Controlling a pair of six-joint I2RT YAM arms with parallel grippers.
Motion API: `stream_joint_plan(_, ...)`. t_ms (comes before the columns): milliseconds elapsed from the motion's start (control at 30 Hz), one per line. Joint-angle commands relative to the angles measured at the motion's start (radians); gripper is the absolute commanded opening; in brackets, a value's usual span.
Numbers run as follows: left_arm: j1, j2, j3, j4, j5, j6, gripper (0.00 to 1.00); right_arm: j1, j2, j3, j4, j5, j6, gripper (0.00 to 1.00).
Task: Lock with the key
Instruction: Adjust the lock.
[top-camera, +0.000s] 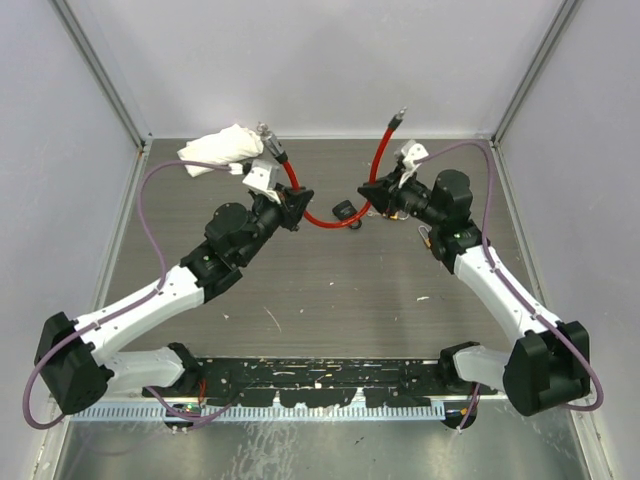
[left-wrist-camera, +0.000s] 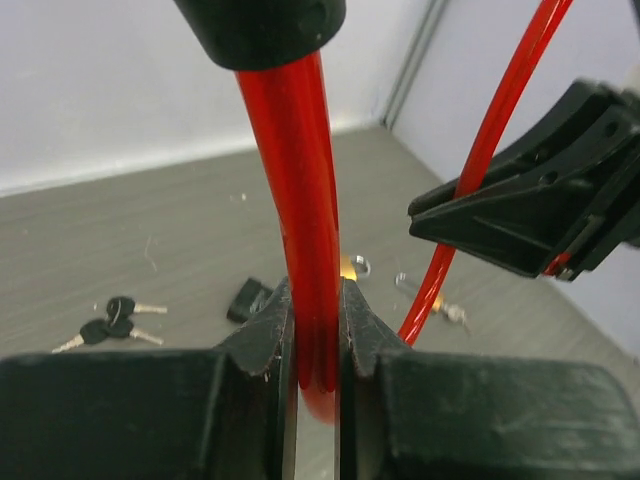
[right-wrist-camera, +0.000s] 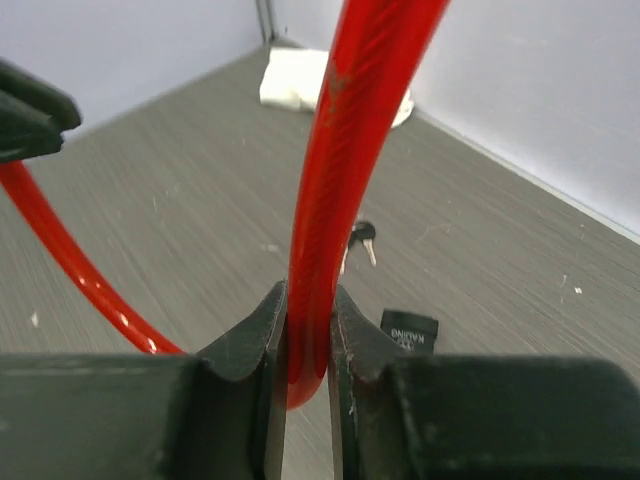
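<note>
A red cable lock (top-camera: 322, 221) hangs in a U between my two grippers. My left gripper (top-camera: 292, 200) is shut on the cable (left-wrist-camera: 300, 200) just below the silver lock head (left-wrist-camera: 262, 25) with its black collar, which points up toward the back wall. My right gripper (top-camera: 383, 192) is shut on the other run of cable (right-wrist-camera: 345, 150), below its bare metal tip (top-camera: 400, 114). Black-headed keys (left-wrist-camera: 110, 320) lie on the table under the loop, a little way from a black padlock (left-wrist-camera: 248, 298). The right wrist view shows a key (right-wrist-camera: 362, 235) and that padlock (right-wrist-camera: 410, 328). From above my left gripper hides the keys.
A crumpled white cloth (top-camera: 222, 148) lies at the back left, close to the lock head. Grey walls close in the table (top-camera: 330, 290) on three sides. Small brass and silver bits (left-wrist-camera: 352, 266) lie on the table past the left fingers.
</note>
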Motion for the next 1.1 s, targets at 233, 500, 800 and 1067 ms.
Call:
stream_joint_plan(233, 0.049, -0.104, -0.070, -0.216, 0.284, 0.047, 0.00, 0.018, -0.069, 0.039, -0.219, -0.013, -0.291, 0.01)
stream_joint_plan(500, 0.047, -0.147, -0.133, -0.271, 0.380, 0.034, 0.00, -0.046, -0.048, 0.061, -0.109, -0.081, -0.044, 0.17)
stream_joint_plan(800, 0.049, -0.150, -0.155, -0.280, 0.413, 0.044, 0.00, -0.072, -0.025, 0.021, 0.035, -0.168, 0.161, 0.30)
stream_joint_plan(1067, 0.056, -0.166, -0.167, -0.310, 0.418, 0.045, 0.00, -0.102, -0.013, 0.014, 0.081, -0.170, 0.234, 0.34)
